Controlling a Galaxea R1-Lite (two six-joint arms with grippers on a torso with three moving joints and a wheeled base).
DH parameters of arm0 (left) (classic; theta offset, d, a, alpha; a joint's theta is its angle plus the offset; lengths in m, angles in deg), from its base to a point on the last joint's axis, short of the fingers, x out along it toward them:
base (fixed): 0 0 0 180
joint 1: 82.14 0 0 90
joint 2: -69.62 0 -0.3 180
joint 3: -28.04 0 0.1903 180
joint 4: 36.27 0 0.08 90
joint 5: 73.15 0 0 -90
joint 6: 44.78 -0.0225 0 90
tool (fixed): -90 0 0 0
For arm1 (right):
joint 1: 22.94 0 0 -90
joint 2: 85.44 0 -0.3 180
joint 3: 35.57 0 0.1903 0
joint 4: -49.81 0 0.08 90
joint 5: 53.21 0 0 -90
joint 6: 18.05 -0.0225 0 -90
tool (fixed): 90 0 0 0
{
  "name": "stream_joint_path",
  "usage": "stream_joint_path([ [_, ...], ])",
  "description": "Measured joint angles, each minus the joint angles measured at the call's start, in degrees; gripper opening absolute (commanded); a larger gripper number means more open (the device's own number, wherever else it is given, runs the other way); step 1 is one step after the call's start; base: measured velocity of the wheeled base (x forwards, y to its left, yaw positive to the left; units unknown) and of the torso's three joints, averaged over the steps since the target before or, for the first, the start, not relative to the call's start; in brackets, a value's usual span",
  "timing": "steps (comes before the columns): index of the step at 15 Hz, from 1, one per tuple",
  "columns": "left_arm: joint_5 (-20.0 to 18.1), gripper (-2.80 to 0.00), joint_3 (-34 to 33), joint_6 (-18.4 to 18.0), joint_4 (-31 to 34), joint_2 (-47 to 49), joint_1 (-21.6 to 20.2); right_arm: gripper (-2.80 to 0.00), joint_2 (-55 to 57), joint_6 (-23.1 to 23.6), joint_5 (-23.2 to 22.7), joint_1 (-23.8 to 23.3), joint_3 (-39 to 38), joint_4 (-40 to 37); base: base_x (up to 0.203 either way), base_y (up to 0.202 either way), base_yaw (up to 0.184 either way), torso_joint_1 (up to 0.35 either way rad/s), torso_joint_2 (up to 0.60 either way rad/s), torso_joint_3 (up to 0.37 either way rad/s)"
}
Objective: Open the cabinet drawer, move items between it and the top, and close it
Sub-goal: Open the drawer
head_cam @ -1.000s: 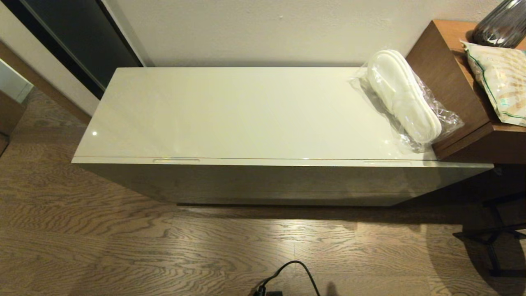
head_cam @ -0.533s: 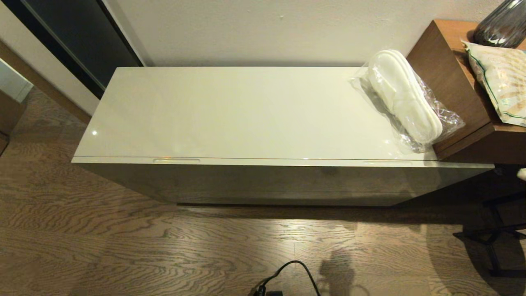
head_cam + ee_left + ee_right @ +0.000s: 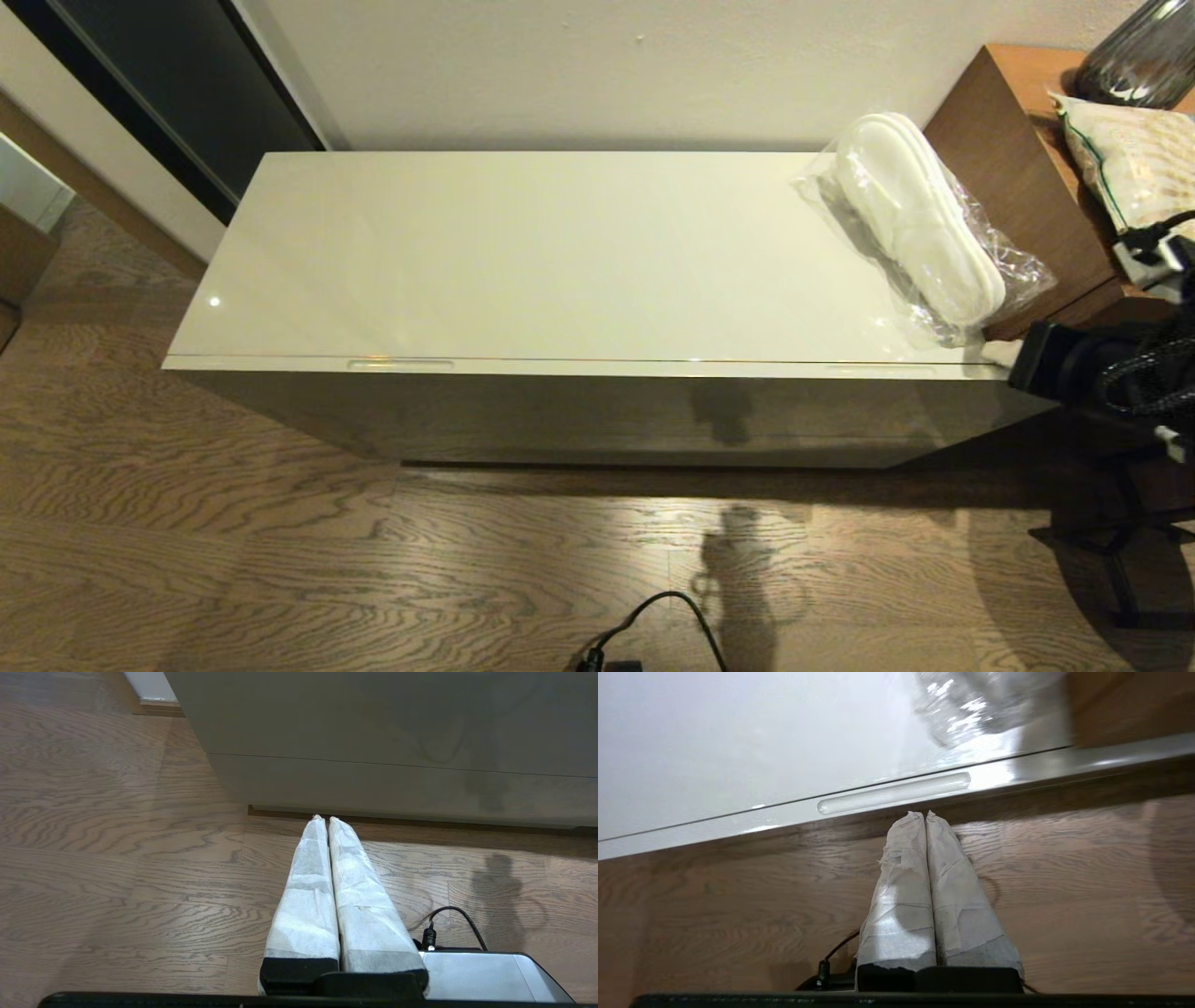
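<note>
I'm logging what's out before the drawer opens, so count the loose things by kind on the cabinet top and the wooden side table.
Bagged slippers on the top: 1
Snack bag on the side table: 1
Dark glass vase on the side table: 1
Total: 3

The slippers' bag (image 3: 985, 704) is blurred; the vase (image 3: 1144, 51) is cut off.

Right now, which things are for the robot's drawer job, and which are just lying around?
For the job:
- cabinet drawer, shut
- top
- bagged slippers on the top
- right hand, shut, near a drawer slot

Just lying about:
- snack bag on the wooden side table
- black cable on the floor
</note>
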Motion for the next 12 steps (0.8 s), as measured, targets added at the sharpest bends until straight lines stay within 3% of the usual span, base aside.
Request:
stream_joint_path([
  [7, -0.01, -2.80, 0.00, 0.00, 0.02, 0.00, 0.00, -2.80, 18.83, -7.60, 7.74, 8.35, 0.36, 17.09, 0.000, 0.000, 0.000, 0.000, 0.00, 0.000],
  [12, 0.02, -2.80, 0.00, 0.00, -0.01, 0.00, 0.00, -2.80, 22.36, -8.88, 9.75, 8.98, 3.63, 17.68, 0.000, 0.000, 0.000, 0.000, 0.00, 0.000],
])
